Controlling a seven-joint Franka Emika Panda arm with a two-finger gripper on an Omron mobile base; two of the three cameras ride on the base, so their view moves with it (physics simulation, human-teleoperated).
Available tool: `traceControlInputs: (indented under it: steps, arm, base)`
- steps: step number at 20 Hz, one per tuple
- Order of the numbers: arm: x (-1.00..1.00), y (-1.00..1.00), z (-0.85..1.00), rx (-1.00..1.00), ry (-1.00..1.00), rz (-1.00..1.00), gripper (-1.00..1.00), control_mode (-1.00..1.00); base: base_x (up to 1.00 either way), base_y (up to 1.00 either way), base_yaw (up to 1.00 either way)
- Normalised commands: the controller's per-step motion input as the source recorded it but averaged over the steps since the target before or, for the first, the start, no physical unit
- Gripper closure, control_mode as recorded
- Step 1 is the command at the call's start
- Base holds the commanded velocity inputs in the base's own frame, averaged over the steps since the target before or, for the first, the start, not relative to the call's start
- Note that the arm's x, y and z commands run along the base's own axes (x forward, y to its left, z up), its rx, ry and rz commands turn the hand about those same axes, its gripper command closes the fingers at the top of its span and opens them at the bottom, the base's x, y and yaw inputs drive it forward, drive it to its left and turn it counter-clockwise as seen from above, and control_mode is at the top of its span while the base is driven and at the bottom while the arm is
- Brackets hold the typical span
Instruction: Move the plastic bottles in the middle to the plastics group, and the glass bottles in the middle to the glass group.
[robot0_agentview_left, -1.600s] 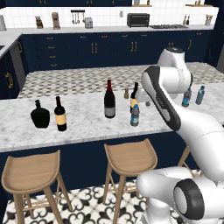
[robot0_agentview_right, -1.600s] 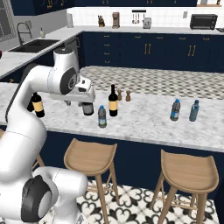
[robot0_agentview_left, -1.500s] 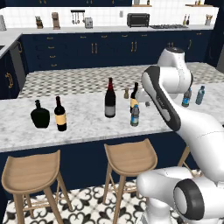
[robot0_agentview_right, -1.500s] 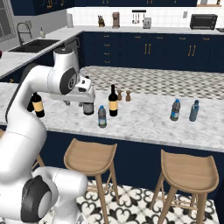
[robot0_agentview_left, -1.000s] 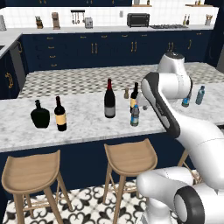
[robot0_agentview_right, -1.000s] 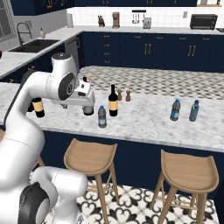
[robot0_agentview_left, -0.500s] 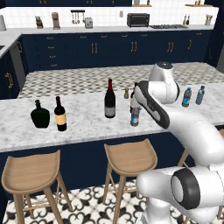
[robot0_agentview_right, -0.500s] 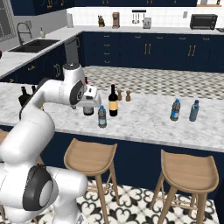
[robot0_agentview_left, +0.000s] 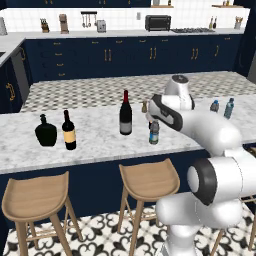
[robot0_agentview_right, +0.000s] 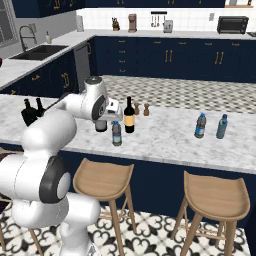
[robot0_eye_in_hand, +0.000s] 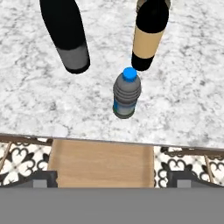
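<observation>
Kitchen: navy cabinets (robot0_agentview_left: 105, 55), marble island (robot0_agentview_left: 100, 135), stools (robot0_agentview_left: 147, 182)

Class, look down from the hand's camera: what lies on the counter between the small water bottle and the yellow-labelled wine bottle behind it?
Nothing. In the hand view, only a narrow strip of bare marble counter separates the water bottle from the yellow-labelled wine bottle.

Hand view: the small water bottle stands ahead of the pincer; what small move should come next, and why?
Probably move the open pincer forward and down around the small water bottle. It stands upright and free on the marble counter, ahead of the hand, apart from the two wine bottles behind it, and nothing is held yet.
</observation>
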Motion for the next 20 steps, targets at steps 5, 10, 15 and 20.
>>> traceControlInputs:
  steps: [5, 10, 15, 20]
  arm:
    - [0.56, 0.0, -0.39, 0.0, -0.04, 0.0, -1.0, -1.0]
    - [0.42, -0.02, -0.28, 0.0, -0.01, 0.0, -1.0, -1.0]
    - [0.42, -0.2, -0.19, 0.0, 0.0, 0.0, -1.0, -1.0]
    - [0.41, -0.17, -0.14, 0.0, 0.0, 0.0, -1.0, -1.0]
  base:
    - [0.0, 0.0, 0.0]
    - [0.0, 0.0, 0.0]
    - [0.0, 0.0, 0.0]
    - [0.0, 0.0, 0.0]
